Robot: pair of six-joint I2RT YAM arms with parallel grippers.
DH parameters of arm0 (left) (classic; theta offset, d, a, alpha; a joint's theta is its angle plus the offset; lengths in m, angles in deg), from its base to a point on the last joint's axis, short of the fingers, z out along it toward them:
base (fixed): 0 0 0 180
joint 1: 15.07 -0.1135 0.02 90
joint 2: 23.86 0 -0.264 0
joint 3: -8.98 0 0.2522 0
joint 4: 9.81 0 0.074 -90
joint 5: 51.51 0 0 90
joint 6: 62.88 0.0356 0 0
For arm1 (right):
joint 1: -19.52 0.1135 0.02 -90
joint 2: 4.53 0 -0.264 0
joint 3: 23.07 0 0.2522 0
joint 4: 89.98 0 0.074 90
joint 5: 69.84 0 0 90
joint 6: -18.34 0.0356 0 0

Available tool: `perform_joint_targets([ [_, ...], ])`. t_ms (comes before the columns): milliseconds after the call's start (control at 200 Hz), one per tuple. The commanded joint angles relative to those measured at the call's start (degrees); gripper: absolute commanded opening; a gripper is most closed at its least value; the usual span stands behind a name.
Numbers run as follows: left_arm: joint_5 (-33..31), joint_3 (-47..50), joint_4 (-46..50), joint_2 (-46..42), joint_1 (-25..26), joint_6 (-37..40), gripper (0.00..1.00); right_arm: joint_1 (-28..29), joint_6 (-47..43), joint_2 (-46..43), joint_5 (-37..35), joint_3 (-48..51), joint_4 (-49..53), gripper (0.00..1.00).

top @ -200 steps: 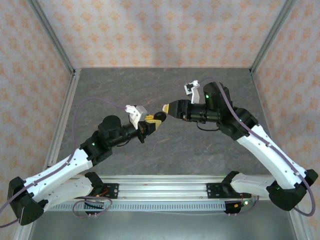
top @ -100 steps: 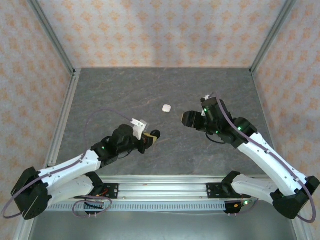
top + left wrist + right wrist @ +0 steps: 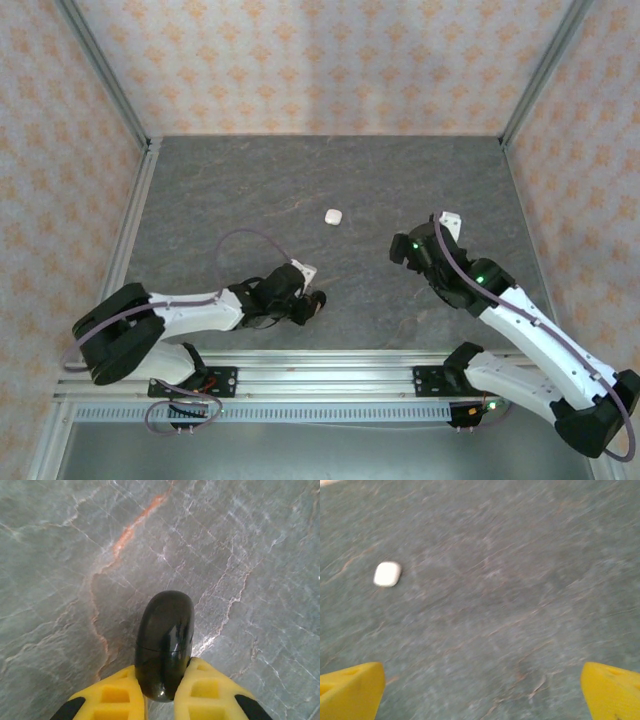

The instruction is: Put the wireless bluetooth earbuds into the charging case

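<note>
Top view: left arm lies low along the near edge of the table (image 3: 250,180). Left gripper (image 3: 310,303) points right, toward table centre, and carries a black case (image 3: 316,299).

Left wrist view: left gripper (image 3: 165,672) pinches the black case (image 3: 165,640) by its near end, one yellow finger (image 3: 117,692) against each side. The case is glossy, oval and lid-down, with a thin seam (image 3: 162,650) across it. Its far end sticks out past the fingertips over the grey veined stone. Cannot tell whether it touches the table.

Top view: white case (image 3: 333,216) sits alone on the table near mid-depth, lid closed. It is well apart from both grippers, beyond the left one and to the left of the right one.

Right gripper (image 3: 400,250) is over the right half of the table, facing left.

Right wrist view (blurred): right gripper (image 3: 482,685) has its jaws spread wide, the yellow fingertips (image 3: 350,685) at opposite lower corners with bare table between them. Nothing is held. White case (image 3: 387,574) lies ahead and to the left, clear of the fingers.

Earbuds: both cases are shut, so cannot tell whether any are inside.
</note>
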Motion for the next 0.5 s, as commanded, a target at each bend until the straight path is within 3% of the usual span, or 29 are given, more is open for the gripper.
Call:
perform_joint_targets([
  [0,-2.42,-3.78,2.14,0.94,0.48,-0.61,0.13,-0.6,-3.43,-2.02,-12.94,1.93,-1.06,0.99],
  [135,-5.09,-6.12,7.47,-0.79,0.48,1.12,0.26,-3.58,-8.58,-2.56,-17.96,3.9,-4.24,0.99],
  [495,-19.14,-11.55,23.81,-15.39,-1.39,8.87,0.74,-24.35,-16.31,1.25,-9.15,10.64,-20.59,0.99],
])
